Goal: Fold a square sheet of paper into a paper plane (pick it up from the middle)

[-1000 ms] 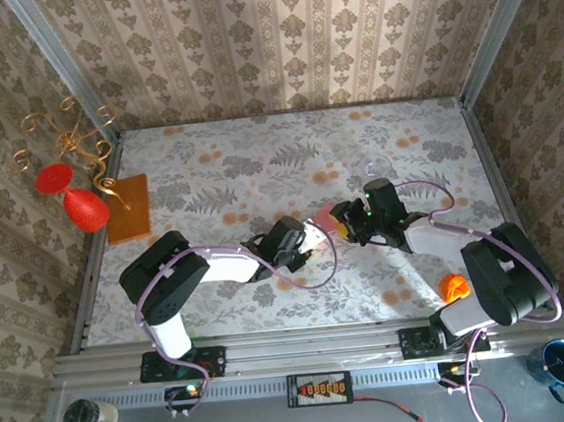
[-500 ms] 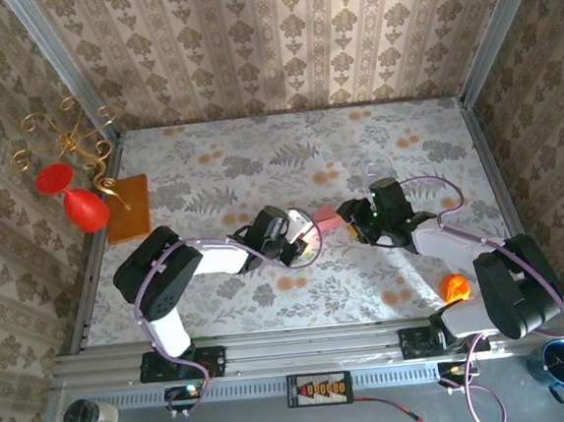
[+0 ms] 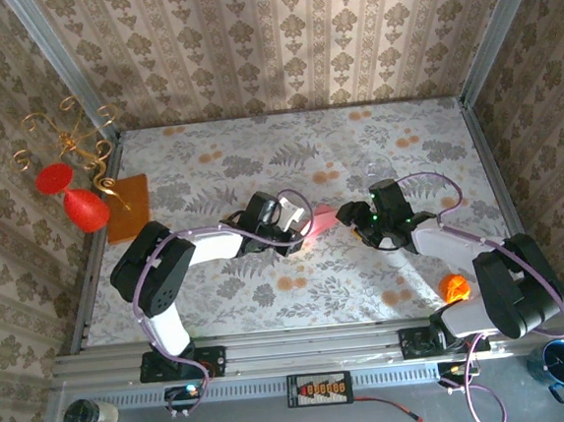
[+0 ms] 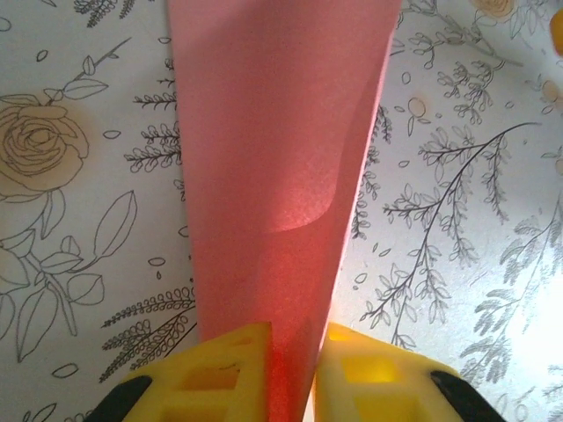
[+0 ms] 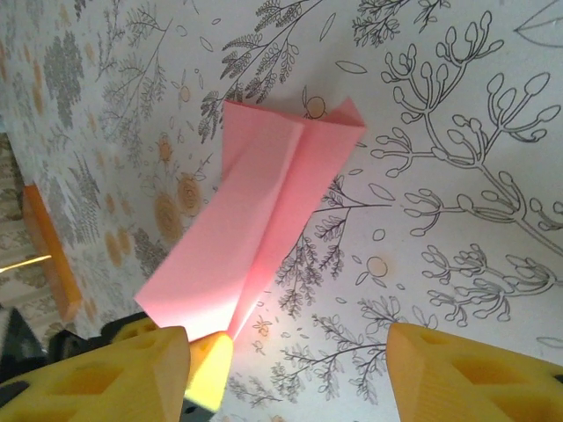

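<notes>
The pink paper plane (image 3: 323, 217) is a narrow folded piece with a centre crease, held just above the flowered table (image 3: 209, 168). My left gripper (image 3: 301, 221) is shut on its narrow end. In the left wrist view the plane (image 4: 273, 149) widens away from the yellow fingers (image 4: 211, 378), with the gripper (image 4: 295, 374) pinching it. My right gripper (image 3: 355, 219) stands open just right of the plane. In the right wrist view the plane (image 5: 259, 220) lies left of centre and the gripper (image 5: 290, 378) has nothing between its wide-apart fingers (image 5: 466, 374).
An orange rectangular sheet (image 3: 129, 207) lies at the table's left edge beside a gold candle holder with red glasses (image 3: 73, 195). A clear glass (image 3: 377, 171) stands behind the right gripper. An orange ball (image 3: 454, 287) sits near the right arm's base.
My left gripper has turned almost on the spot, still holding the plane. The right gripper has drawn back slightly to the right, and the plane is no longer against it.
</notes>
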`<state>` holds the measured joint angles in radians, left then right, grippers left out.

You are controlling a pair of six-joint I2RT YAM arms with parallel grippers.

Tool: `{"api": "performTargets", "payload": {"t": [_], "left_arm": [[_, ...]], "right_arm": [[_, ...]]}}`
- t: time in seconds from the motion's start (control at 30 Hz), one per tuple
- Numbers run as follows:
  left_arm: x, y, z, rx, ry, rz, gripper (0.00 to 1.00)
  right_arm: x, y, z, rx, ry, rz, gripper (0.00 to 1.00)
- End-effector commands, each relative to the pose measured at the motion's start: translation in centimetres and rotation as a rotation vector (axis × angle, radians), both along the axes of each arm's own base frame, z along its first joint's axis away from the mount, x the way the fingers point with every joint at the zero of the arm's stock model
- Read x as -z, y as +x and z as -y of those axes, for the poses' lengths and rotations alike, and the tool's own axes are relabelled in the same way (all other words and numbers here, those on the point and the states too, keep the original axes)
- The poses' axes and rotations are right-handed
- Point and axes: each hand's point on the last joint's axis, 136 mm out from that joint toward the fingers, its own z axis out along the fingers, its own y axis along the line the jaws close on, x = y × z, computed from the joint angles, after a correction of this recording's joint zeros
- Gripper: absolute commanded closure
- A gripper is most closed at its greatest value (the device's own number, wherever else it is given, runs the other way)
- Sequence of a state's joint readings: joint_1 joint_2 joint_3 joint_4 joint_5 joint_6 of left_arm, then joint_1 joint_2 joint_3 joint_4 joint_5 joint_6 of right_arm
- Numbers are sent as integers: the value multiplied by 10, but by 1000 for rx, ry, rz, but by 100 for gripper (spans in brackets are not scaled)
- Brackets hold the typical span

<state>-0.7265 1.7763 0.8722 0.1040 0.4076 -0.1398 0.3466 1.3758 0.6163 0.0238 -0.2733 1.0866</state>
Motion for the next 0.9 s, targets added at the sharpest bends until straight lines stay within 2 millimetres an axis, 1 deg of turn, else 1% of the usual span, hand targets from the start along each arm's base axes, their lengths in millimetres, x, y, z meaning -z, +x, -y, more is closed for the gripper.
{"api": "performTargets", "payload": {"t": [0.0,0.23,0.37,0.5,0.73,0.87], "left_arm": [[5,-7,-1,-10,11,-118,83],[10,-8,1,-29,21,-207,86],[8,-6,2,-42,10,-236,86],[10,-6,2,-53,19,-252,86],[14,0,2,-102,33,-273,87],[12,2,8,-123,9,-314,88]], "right_arm": [[7,2,-3,-77,-59,8,36],[16,4,-17,-172,-82,16,34],[21,6,-24,-206,-86,11,34],[23,7,-30,-229,-89,12,34],[25,10,-38,-280,-107,18,34],[27,12,-43,-323,-153,31,33]]}}
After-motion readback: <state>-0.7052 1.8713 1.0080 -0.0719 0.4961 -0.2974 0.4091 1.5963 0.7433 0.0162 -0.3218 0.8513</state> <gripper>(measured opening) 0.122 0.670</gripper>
